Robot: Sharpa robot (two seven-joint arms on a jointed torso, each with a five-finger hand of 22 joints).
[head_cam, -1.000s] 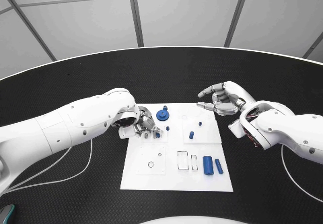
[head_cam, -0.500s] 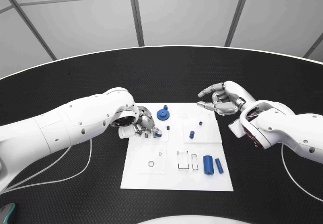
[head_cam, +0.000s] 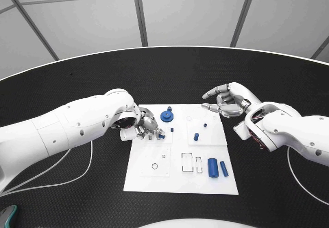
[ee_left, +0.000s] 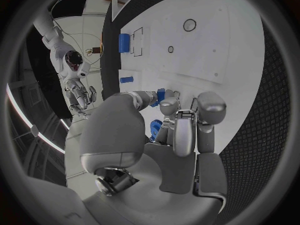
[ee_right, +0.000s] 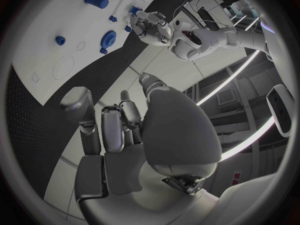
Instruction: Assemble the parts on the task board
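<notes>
- Several blue parts sit on the task board (head_cam: 179, 183), the white plate in the middle of my black table (head_cam: 82, 199): a round blue gear (head_cam: 166, 117) at its far end, a small peg (head_cam: 172, 129) just below that, two more pegs (head_cam: 195, 137) on the right-hand raised panel, and two blue cylinders (head_cam: 212, 167) side by side near the board's right edge.
- I see clear rectangular slots (head_cam: 186, 161) just left of the cylinders, and a small ring mark on the left panel.
- My left hand (head_cam: 147, 128) is over the board's far left edge, fingers curled in around a small blue part (head_cam: 160, 136).
- From the left wrist camera I get that small blue part (ee_left: 161, 94) at the fingertips (ee_left: 170, 105), with another blue piece (ee_left: 154, 127) lower between the fingers; I cannot tell how firmly it is pinched.
- My right hand (head_cam: 226, 100) hovers off the board's far right corner, fingers loosely spread, holding nothing.
- From the right wrist camera the right hand (ee_right: 125, 130) is likewise empty, with the gear (ee_right: 110, 37) and the left hand (ee_right: 150, 25) beyond it.
</notes>
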